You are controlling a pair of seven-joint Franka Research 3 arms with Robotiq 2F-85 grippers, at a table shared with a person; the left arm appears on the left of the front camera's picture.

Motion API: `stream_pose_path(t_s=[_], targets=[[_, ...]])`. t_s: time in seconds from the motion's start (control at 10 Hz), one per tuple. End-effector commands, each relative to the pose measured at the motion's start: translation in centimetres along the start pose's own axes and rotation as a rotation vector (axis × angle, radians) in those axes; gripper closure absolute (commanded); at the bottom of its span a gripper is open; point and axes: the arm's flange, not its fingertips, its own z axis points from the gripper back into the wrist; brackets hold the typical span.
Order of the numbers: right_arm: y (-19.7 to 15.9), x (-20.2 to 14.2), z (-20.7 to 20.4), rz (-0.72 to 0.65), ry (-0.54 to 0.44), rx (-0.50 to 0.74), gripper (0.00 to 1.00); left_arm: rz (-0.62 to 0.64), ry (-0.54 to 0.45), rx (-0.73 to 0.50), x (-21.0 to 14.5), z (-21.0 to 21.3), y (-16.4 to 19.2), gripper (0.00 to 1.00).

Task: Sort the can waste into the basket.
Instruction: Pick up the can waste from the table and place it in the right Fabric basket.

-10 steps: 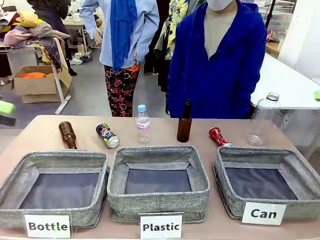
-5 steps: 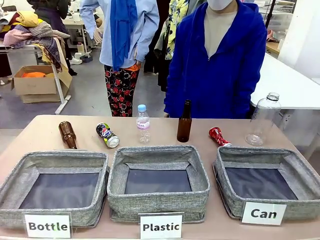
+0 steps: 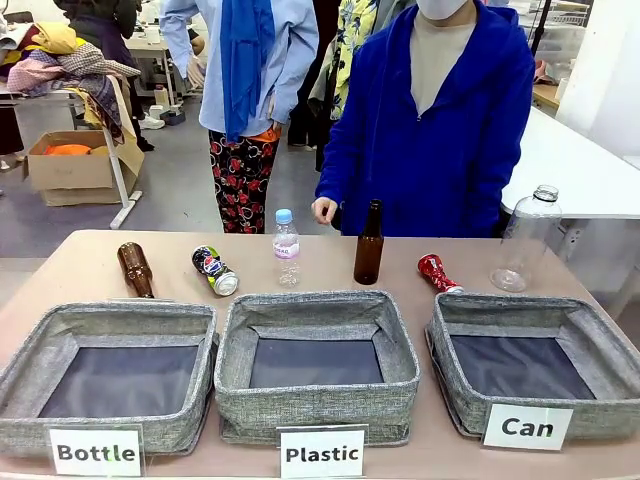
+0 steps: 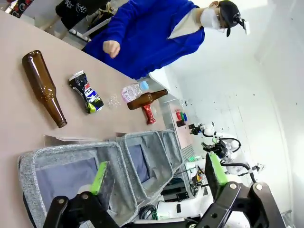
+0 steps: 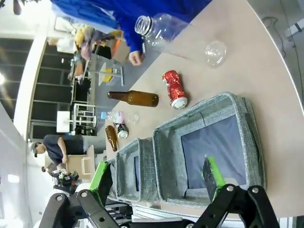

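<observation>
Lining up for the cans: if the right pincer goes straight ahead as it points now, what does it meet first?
Probably the grey basket nearest it, framed by the open right pincer; the red can lies beyond its far rim. Depth is unclear.

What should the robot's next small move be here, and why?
Probably reach the open right gripper toward the crushed red can: it lies just beyond the far rim of the Can basket, which holds nothing yet, and that gripper is empty.

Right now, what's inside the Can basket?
Can basket: just bare dark lining. Its near wall hides the front strip of floor. The red can and blue can lie outside on the table.
</observation>
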Motion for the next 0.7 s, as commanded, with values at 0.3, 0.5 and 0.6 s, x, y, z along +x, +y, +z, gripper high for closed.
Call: stream_pose_path(t_s=[0.3, 0.5, 0.6], targets=[[0.0, 0.2, 0.4, 0.027, -0.008, 0.023, 0.00, -0.037, 0.058, 0.101, 0.5, -0.4, -1.5, 0.00], [0.0, 0.2, 0.4, 0.027, -0.008, 0.023, 0.00, -0.106, 0.161, 0.231, 1.9, -2.8, -5.3, 0.00], [0.0, 0.2, 0.4, 0.027, -0.008, 0.023, 0.00, -0.136, 0.230, 0.311, 3.1, -5.3, -7.1, 0.00]])
